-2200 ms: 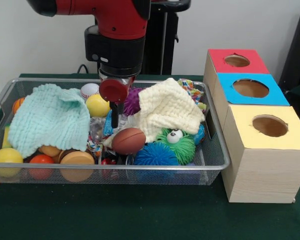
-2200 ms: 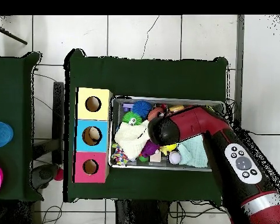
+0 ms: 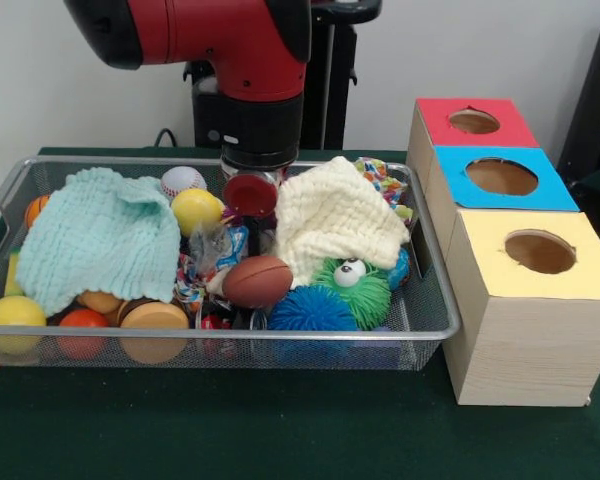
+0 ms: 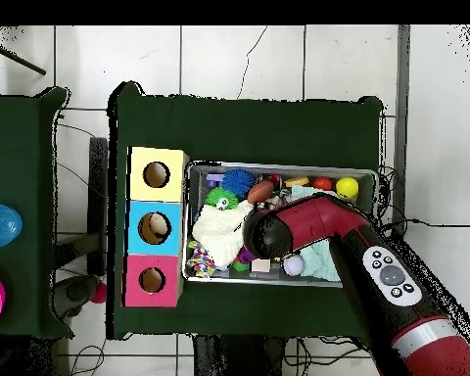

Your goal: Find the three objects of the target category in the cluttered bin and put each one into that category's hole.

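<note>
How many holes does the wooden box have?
3. The pale wooden box has a round hole in the red panel at the far end, the hole in the bright blue panel in the middle, and one in the yellow panel nearest the camera.

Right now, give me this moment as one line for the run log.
arm: lowered over silver wire mesh bin centre | tool: down among clutter, state unclear | round hole in blue panel: pale item visible inside from overhead view
</note>
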